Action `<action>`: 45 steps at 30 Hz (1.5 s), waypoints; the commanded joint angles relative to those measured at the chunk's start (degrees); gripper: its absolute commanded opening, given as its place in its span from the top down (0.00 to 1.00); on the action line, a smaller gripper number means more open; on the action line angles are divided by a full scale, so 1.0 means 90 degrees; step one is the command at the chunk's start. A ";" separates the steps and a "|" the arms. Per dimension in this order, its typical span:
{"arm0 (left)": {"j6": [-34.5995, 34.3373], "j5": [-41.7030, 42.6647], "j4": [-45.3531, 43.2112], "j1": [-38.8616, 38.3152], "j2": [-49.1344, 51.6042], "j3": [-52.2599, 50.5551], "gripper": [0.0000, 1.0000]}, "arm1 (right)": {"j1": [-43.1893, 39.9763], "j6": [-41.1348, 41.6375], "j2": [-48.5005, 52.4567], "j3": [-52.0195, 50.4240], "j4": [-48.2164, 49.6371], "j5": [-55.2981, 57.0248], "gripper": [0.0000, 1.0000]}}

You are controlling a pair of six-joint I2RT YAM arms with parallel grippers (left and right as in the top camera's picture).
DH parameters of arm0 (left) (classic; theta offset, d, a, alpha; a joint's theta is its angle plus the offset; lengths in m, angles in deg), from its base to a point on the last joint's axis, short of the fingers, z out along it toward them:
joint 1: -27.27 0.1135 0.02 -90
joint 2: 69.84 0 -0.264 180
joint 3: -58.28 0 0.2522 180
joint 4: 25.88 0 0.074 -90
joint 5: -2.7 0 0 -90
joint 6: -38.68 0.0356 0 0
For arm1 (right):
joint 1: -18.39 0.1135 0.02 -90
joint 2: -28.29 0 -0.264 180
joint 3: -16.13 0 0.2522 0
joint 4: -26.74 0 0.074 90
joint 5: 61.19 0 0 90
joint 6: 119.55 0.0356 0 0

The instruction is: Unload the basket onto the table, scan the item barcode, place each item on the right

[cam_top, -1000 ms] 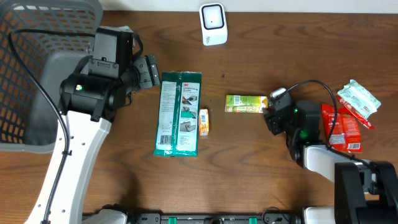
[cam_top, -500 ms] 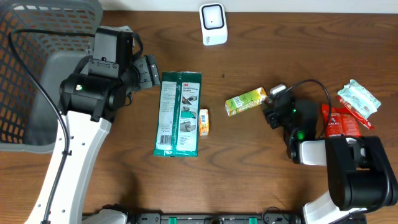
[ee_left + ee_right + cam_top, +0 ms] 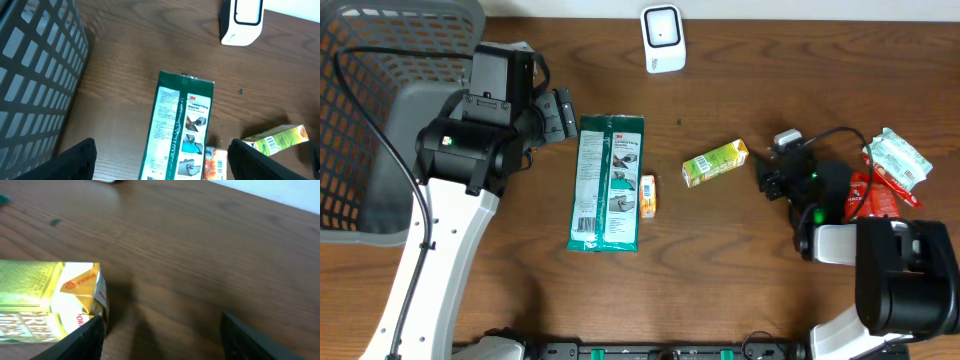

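The green carton (image 3: 715, 163) lies tilted mid-table (image 3: 720, 260), between a small orange box (image 3: 647, 196) and the right gripper (image 3: 763, 178), whose jaws stand spread and empty just beside it. The scanner (image 3: 662, 38) stands at the far edge. The left gripper (image 3: 167, 165), spread wide, hangs near a green packet (image 3: 608, 182).

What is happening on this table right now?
The right tool is open right beside the small green carton, not gripping it. The left tool is open near the green glove pack, holding nothing. The white scanner stands farther back, with no item before it.
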 commanded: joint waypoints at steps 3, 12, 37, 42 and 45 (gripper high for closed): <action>-0.0012 -0.0032 0.0015 0.0029 0.0027 0.0041 0.15 | -0.0614 0.1183 0.0007 0.0245 0.0036 -0.1829 0.37; -0.0010 -0.0032 0.0015 0.0029 0.0027 0.0041 0.16 | -0.1523 0.3504 -0.0022 0.0724 -0.0464 -0.2922 0.78; -0.0012 -0.0032 0.0015 0.0029 0.0027 0.0039 0.16 | 0.0347 0.1345 0.0007 0.4131 -0.7184 0.0172 0.91; -0.0012 -0.0032 0.0015 0.0029 0.0027 0.0041 0.16 | 0.0935 0.1348 0.0007 0.4131 -0.6496 0.1166 0.93; -0.0010 -0.0032 0.0015 0.0029 0.0027 0.0041 0.16 | 0.1149 0.1348 0.0080 0.4131 -0.6212 0.1345 0.93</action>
